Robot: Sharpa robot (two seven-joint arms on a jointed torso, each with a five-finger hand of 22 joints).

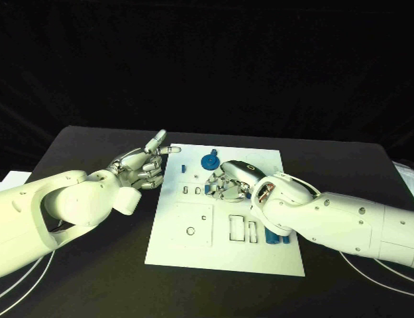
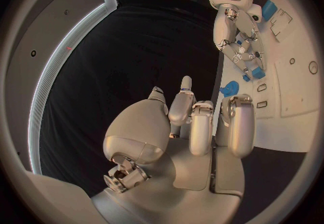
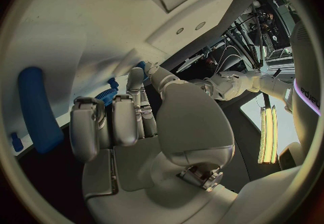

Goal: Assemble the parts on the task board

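The white task board [image 1: 193, 232] lies in the middle of the table. A blue gear [image 1: 210, 161] sits near its far edge, also seen as the gear [image 2: 229, 88] and the gear [image 3: 107, 94]. My right hand [image 1: 230, 180] hovers over the board just in front of the gear, fingers curled, and pinches a small blue part [image 2: 253, 71] whose tip [image 3: 142, 65] shows at the fingertips. My left hand [image 1: 142, 167] is beside the board's left edge, fingers curled on nothing, one finger [image 1: 157, 140] stretched toward the far corner. The left hand [image 2: 196, 127] holds nothing.
A long blue piece [image 1: 279, 238] lies at the board's right edge under my right forearm, also seen as the long piece [image 3: 37, 108]. Rectangular slots [image 1: 237, 227] and a round hole [image 1: 189, 231] mark the board's near half. Black table [image 1: 92, 146] surrounds the board.
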